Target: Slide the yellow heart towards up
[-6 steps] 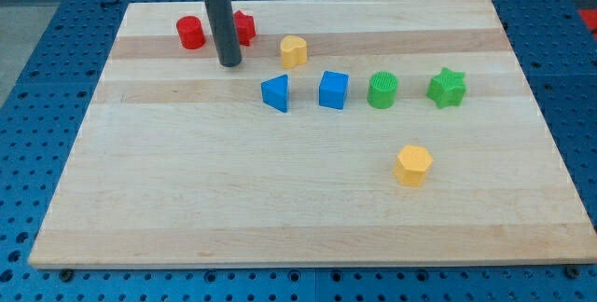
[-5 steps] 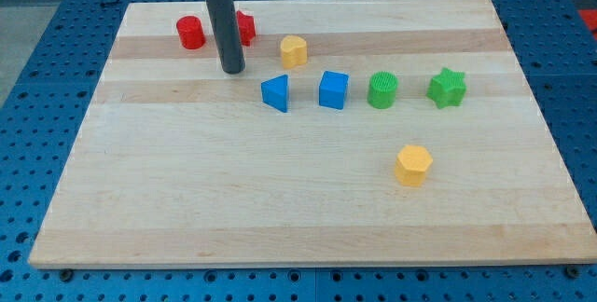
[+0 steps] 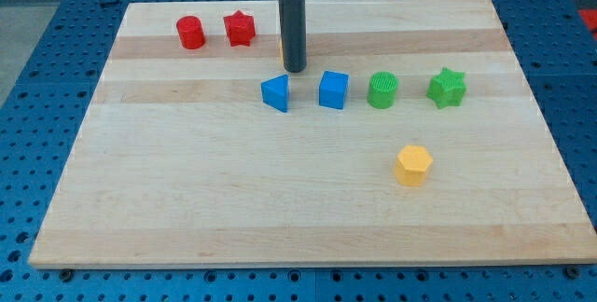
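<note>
My tip [image 3: 294, 68] sits on the tabletop [image 3: 187, 199] right in front of the yellow heart [image 3: 282, 50], hiding nearly all of it, there are no jaws, and the push toward the view's top looks barely begun.

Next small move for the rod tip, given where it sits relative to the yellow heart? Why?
Probably a short push toward the view's top. My tip stands right in front of the yellow heart block, hiding nearly all of it, so it seems to be on the heart's lower side. The blue triangular block lies below the tip, out of the path.
</note>
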You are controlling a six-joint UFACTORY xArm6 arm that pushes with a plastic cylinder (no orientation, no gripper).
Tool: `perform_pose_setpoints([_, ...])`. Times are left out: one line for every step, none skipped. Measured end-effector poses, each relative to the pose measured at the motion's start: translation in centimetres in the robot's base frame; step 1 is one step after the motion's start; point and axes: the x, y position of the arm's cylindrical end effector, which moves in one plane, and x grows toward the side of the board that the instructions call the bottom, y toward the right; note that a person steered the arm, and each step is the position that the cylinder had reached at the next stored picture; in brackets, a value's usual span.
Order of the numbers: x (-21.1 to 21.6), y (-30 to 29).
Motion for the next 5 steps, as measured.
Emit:
perform_pose_setpoints([-1.4,0.0])
perform_pose_setpoints([-2.8,0.0])
perform_pose_setpoints([-4.0,0.0])
perform_pose_setpoints([-4.6,0.0])
perform_pose_setpoints([-3.6,-1.2])
